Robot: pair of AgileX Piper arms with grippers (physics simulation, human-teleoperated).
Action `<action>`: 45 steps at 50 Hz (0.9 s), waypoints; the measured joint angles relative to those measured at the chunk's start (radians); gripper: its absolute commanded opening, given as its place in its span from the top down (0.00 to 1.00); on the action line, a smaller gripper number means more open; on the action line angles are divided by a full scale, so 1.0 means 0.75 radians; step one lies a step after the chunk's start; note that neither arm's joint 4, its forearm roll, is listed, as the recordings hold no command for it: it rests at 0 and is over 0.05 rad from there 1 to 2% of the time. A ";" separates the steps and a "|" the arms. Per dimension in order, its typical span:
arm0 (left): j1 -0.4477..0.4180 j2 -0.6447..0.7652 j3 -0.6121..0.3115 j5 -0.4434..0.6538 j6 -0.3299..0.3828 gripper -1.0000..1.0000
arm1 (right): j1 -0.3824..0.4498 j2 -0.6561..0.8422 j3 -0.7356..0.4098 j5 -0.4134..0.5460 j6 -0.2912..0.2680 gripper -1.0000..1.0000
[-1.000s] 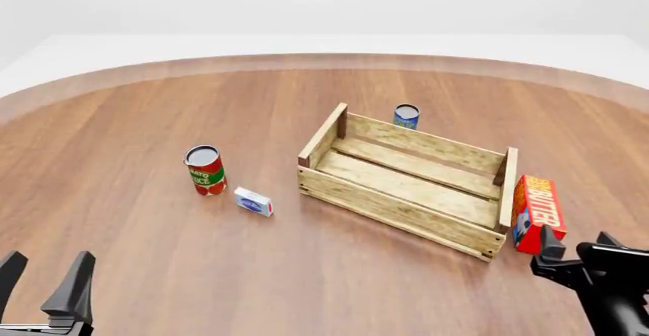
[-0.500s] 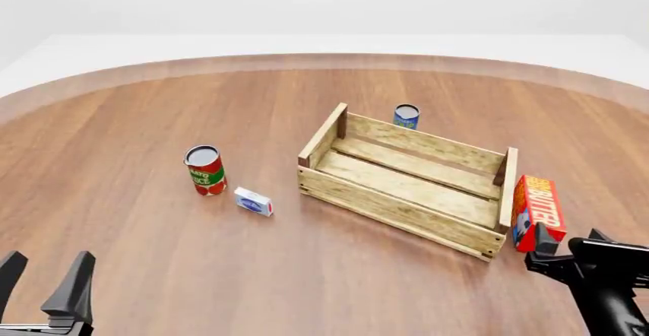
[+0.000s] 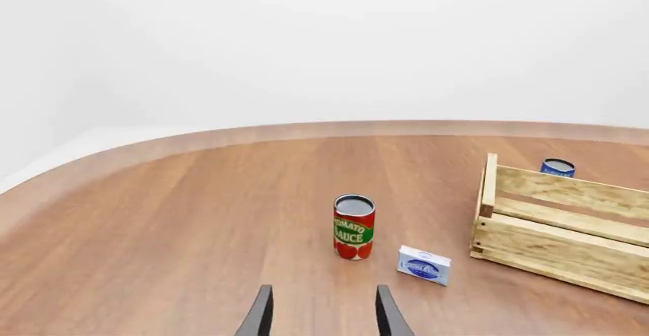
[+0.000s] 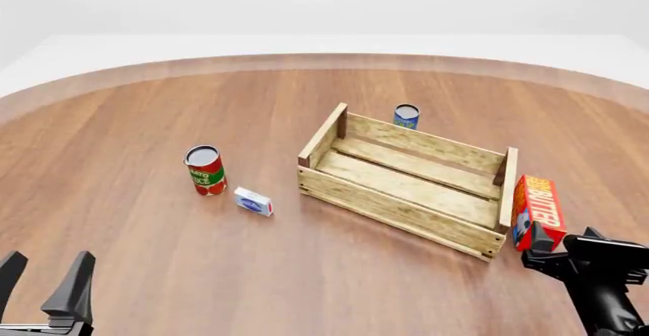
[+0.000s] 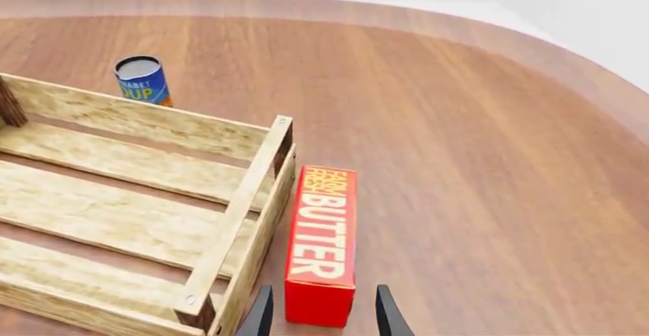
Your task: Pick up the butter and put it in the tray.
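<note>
The butter (image 4: 537,213) is a red carton lying on the table just outside the right end of the tray (image 4: 397,211), a light wooden slatted crate. In the right wrist view the butter (image 5: 322,241) shows its red lettered face, beside the tray's end wall (image 5: 242,216). My right gripper (image 4: 561,248) is open at the carton's near end, and its fingertips (image 5: 263,308) straddle that end without closing on it. My left gripper (image 4: 45,271) stands open at the near left, far from the butter, with nothing between its fingers (image 3: 261,311).
A tomato sauce can (image 4: 205,170) and a small white-and-blue box (image 4: 254,201) stand left of the tray. A blue can (image 4: 406,115) stands behind the tray's far wall. The round wooden table's edge curves along the back.
My right gripper has moved forward and slightly left, closing in on the butter's near end. The left arm and all objects have stayed put.
</note>
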 measured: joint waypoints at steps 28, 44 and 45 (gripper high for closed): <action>0.000 0.000 0.000 0.000 0.000 0.00 | 0.000 0.105 -0.041 -0.032 -0.006 0.00; 0.000 0.000 0.000 0.000 0.000 0.00 | 0.004 0.157 -0.076 -0.034 0.000 0.00; 0.000 0.000 0.000 0.000 0.000 0.00 | 0.004 0.161 -0.079 -0.034 0.001 0.00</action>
